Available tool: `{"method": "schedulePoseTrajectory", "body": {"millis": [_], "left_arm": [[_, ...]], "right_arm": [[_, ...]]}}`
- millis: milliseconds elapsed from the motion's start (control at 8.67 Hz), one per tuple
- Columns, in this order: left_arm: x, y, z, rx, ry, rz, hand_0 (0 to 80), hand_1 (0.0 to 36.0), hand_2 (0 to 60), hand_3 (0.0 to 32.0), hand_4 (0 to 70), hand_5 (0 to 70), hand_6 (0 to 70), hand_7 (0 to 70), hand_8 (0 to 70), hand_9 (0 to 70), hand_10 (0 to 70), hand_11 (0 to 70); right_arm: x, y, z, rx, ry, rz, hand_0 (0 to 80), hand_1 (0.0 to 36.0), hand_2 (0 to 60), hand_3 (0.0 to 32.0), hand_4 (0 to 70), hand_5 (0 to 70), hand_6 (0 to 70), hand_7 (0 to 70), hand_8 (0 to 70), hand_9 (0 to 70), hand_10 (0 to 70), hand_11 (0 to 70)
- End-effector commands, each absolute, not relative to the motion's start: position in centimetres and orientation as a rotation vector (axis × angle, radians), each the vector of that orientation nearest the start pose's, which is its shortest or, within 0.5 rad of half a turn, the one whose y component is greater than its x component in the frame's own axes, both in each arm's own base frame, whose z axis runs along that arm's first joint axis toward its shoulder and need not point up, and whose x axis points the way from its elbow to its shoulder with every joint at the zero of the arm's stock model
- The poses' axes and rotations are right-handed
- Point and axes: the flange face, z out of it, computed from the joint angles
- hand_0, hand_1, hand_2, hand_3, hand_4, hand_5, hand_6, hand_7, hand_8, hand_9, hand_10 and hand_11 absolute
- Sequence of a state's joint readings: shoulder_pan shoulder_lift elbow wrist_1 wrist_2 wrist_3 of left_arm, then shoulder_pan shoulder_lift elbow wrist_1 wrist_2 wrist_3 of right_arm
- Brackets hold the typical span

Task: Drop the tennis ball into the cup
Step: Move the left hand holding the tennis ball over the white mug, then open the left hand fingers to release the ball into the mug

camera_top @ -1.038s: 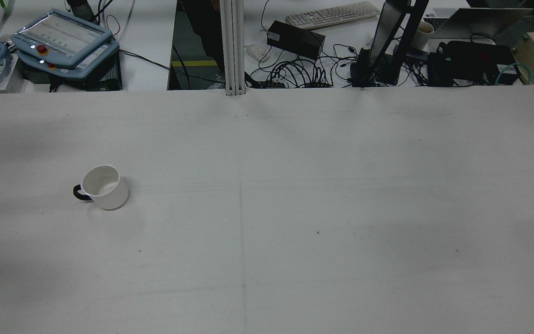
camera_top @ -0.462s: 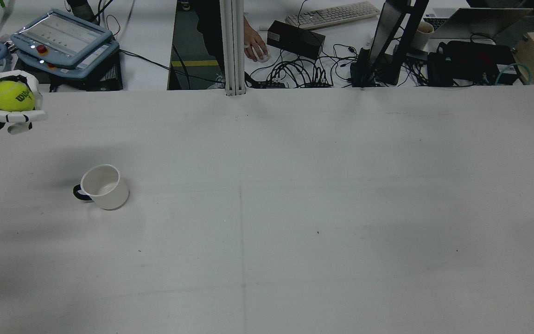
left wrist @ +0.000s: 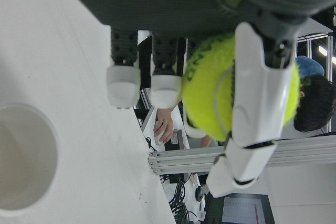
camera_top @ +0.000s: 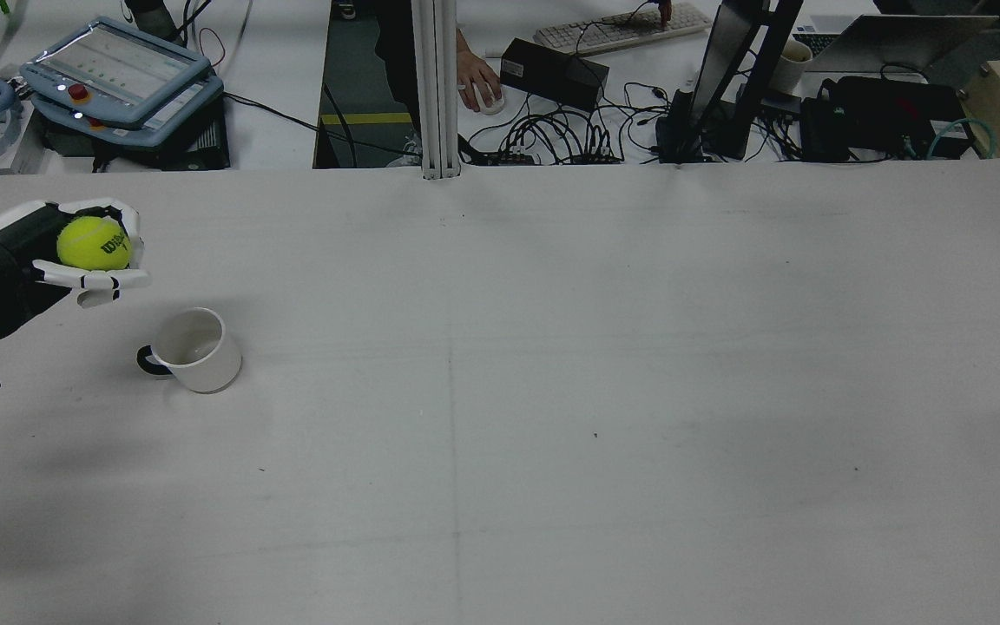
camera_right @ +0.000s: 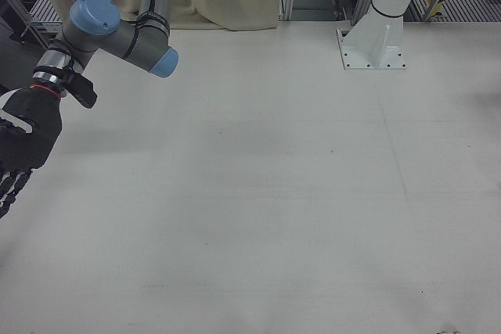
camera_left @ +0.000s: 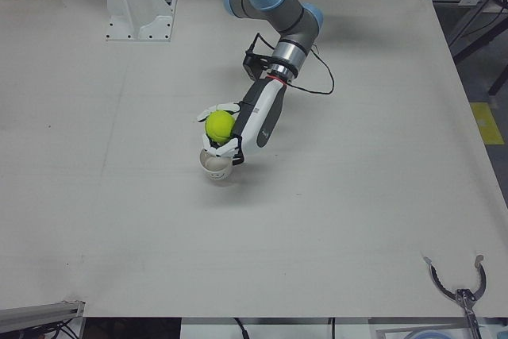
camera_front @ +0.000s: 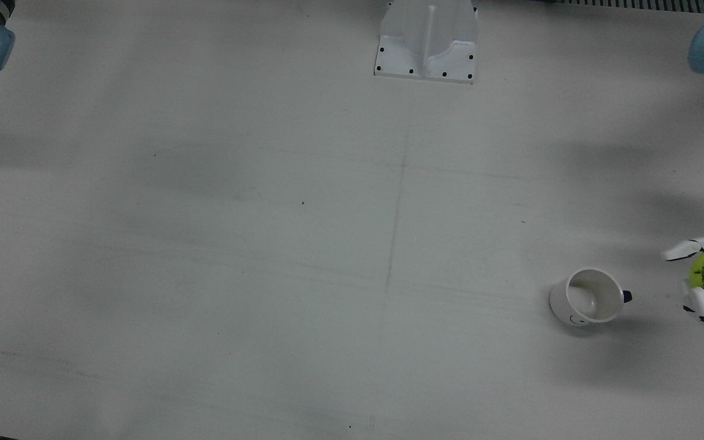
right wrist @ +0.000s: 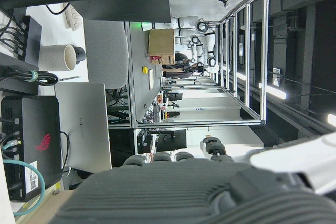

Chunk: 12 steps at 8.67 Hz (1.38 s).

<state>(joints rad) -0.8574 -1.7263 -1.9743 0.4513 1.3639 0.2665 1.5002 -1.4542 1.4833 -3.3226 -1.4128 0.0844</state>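
Cup [camera_top: 196,350] upright, mouth up, white, dark handle; my left hand [camera_top: 92,260] clasps the yellow-green tennis ball [camera_top: 94,243] nearby.

We see the cup [camera_top: 196,350] upright on the tabletop [camera_top: 552,391], and the left robot hand [camera_top: 88,252] with the ball [camera_top: 94,243] just beyond it.

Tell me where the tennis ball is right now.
In the rear view the tennis ball sits in the left hand at the table's far left, up and left of the white cup, not yet over its mouth.
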Motion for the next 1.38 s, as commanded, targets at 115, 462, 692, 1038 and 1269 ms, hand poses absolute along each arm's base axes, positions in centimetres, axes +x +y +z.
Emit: {"method": "schedulePoseTrajectory", "body": {"millis": [115,462,692,1038,1269], "left_arm": [[21.82,-48.05,46.68,-0.273,2.019,-1.700,59.5,36.0,60.0,0.0,70.0,70.0,70.0,70.0,70.0,70.0,70.0,70.0],[22.12,-48.25,46.26,-0.291,2.059,-1.673,63.2,36.0,60.0,0.0,4.5,29.2,14.0,15.7,9.0,13.2,8.1,15.3],[22.12,-48.25,46.26,-0.287,2.059,-1.671,50.2,32.5,60.0,2.8,0.0,45.9,17.6,6.1,4.4,4.0,3.1,7.2],[22.14,-48.25,46.26,-0.290,2.058,-1.671,49.1,32.9,60.0,9.6,0.0,25.3,1.4,6.7,0.0,1.8,1.9,5.5],[22.05,-48.29,46.26,-0.288,2.060,-1.673,48.9,32.9,60.0,15.0,0.0,8.0,8.8,6.2,1.5,1.3,1.7,5.3]], "right_arm": [[11.18,-53.28,68.66,-0.030,1.977,-2.292,0.0,0.0,0.0,0.0,0.0,0.0,0.0,0.0,0.0,0.0,0.0,0.0],[11.17,-53.28,68.66,-0.029,1.978,-2.293,0.0,0.0,0.0,0.0,0.0,0.0,0.0,0.0,0.0,0.0,0.0,0.0],[11.17,-53.28,68.66,-0.029,1.978,-2.293,0.0,0.0,0.0,0.0,0.0,0.0,0.0,0.0,0.0,0.0,0.0,0.0],[11.17,-53.28,68.66,-0.029,1.978,-2.293,0.0,0.0,0.0,0.0,0.0,0.0,0.0,0.0,0.0,0.0,0.0,0.0],[11.17,-53.28,68.66,-0.029,1.978,-2.293,0.0,0.0,0.0,0.0,0.0,0.0,0.0,0.0,0.0,0.0,0.0,0.0]]}}
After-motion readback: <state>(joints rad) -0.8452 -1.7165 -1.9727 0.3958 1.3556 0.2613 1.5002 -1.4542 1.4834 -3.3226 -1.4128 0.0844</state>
